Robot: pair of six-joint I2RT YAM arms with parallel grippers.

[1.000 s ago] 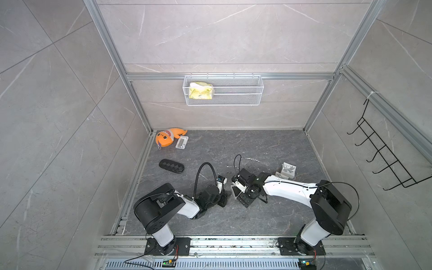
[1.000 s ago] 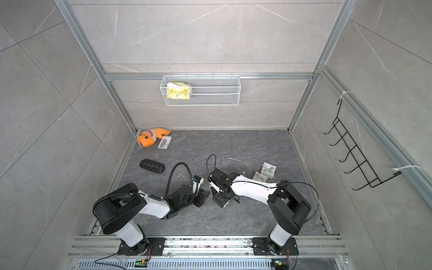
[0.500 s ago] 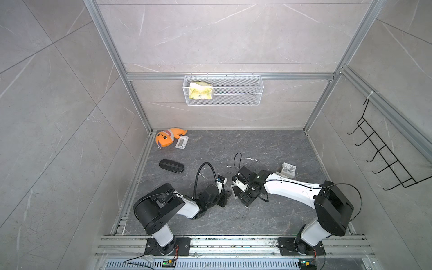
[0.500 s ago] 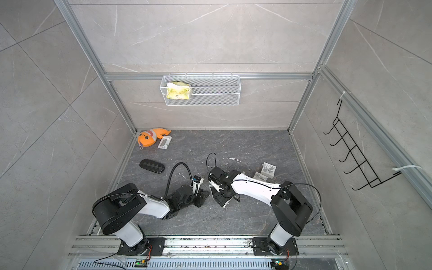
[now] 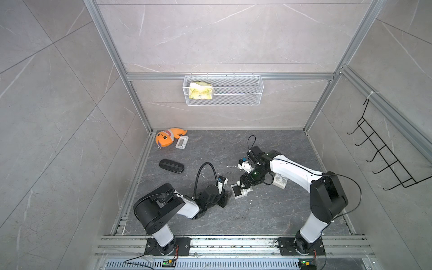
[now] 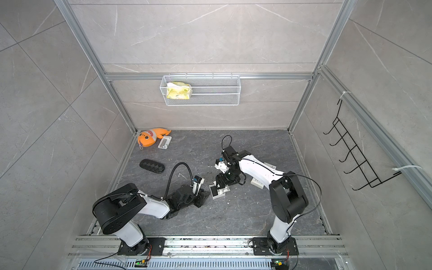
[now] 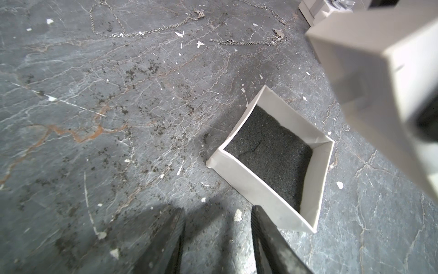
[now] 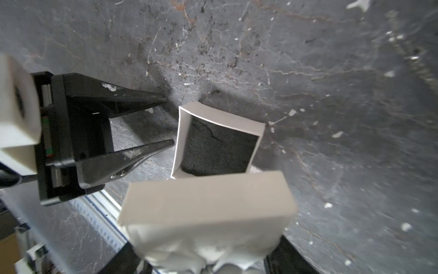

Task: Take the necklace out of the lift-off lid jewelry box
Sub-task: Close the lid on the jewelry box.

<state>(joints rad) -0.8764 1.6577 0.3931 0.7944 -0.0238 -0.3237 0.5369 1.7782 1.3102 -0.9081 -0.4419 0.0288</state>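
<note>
Nearest the front edge of the grey stone bench (image 5: pixel 257 215), the left gripper (image 7: pixel 216 227) rests low, its two dark jaws apart and holding nothing. One tip sits just beside a wall of the open white box base (image 7: pixel 256 192).

The base stands upright. Its dark foam lining (image 7: pixel 272 151) is bare, with no chain on it.

Just beyond, the right gripper (image 5: pixel 245 187) is clamped on the white lid (image 8: pixel 208 201). The lid is raised and overlaps one side of the base.

Further toward the far edge, a fine silver necklace (image 7: pixel 151 30) lies flat on the bare bench. A second chain (image 7: pixel 248 42) lies near it. Both are well apart from the box, and it is not clear which one came from it.

A second white box (image 5: pixel 279 182) sits behind the right arm. An orange toy (image 5: pixel 167 139) lies in the far left corner.

Risks, as judged from here:
- The light card base could skid or tip if the left jaw nudges it.
- The lid could knock the base if it slips or is lowered.
- The thin chains could tangle, or slide away from a pinch on the hard stone.
</note>
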